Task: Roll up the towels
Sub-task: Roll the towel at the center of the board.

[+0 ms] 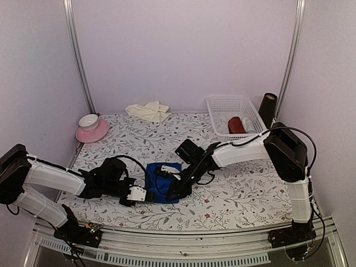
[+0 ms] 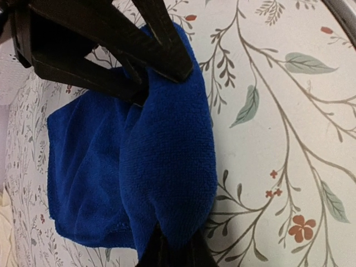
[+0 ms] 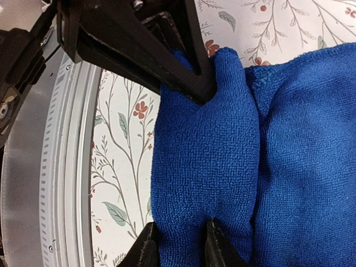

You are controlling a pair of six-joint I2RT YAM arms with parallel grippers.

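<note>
The royal blue towel point(image 1: 153, 179) lies at the table's front middle with its near edge turned over into a thick fold point(image 2: 167, 156). My left gripper point(image 1: 148, 194) is shut on one end of that fold point(image 2: 169, 245). From the opposite end, my right gripper point(image 1: 174, 191) straddles the same fold point(image 3: 206, 156), its two fingers point(image 3: 214, 245) pressing into the cloth. The rest of the blue towel spreads flat behind the fold point(image 3: 311, 167). Untouched at the back lies the cream towel point(image 1: 148, 110), crumpled against the wall.
A white basket point(image 1: 222, 105) at the back right holds a dark red roll point(image 1: 236, 125). A dark cylinder point(image 1: 268, 108) stands beside it. A pink saucer with a cup point(image 1: 92, 129) sits back left. The metal table edge point(image 3: 50, 167) runs close by the fold.
</note>
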